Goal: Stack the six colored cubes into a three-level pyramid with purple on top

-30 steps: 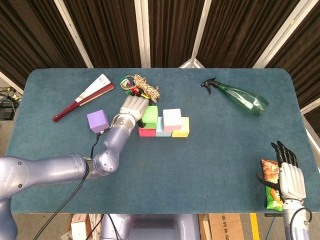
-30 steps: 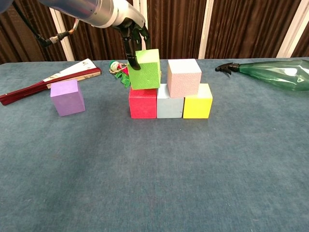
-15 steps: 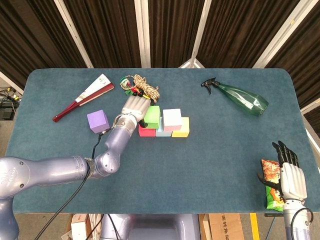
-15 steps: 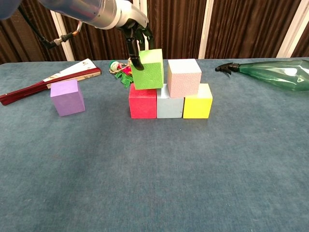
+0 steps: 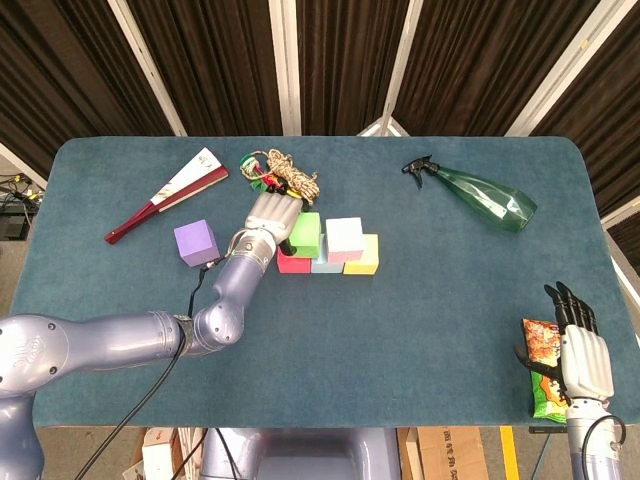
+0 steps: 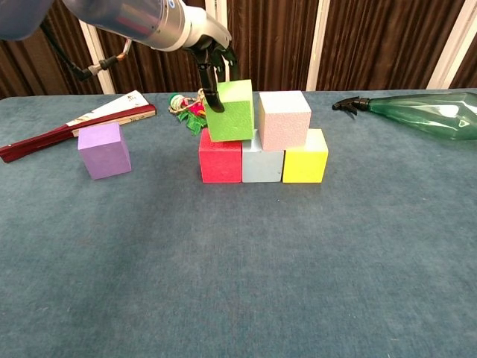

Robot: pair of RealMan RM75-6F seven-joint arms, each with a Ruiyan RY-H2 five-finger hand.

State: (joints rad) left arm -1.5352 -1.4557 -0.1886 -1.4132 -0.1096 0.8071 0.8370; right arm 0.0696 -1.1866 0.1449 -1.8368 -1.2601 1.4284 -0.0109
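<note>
A row of three cubes stands mid-table: red (image 6: 220, 159), pale blue (image 6: 262, 159) and yellow (image 6: 305, 158). A pink cube (image 6: 284, 118) sits on top, over the blue and yellow ones. My left hand (image 5: 271, 213) holds the green cube (image 6: 230, 111), slightly tilted, over the red and blue cubes beside the pink one; whether it rests on them I cannot tell. The purple cube (image 6: 104, 150) stands alone to the left (image 5: 196, 242). My right hand (image 5: 581, 352) hangs open at the table's near right corner, holding nothing.
A folded fan (image 5: 167, 193) lies at the back left. A bundle of rope (image 5: 284, 174) sits just behind the stack. A green spray bottle (image 5: 482, 200) lies at the back right. A snack packet (image 5: 543, 372) rests by my right hand.
My left hand has carried the green cube a little to the right, closer to the pink cube. The right hand has not moved.
</note>
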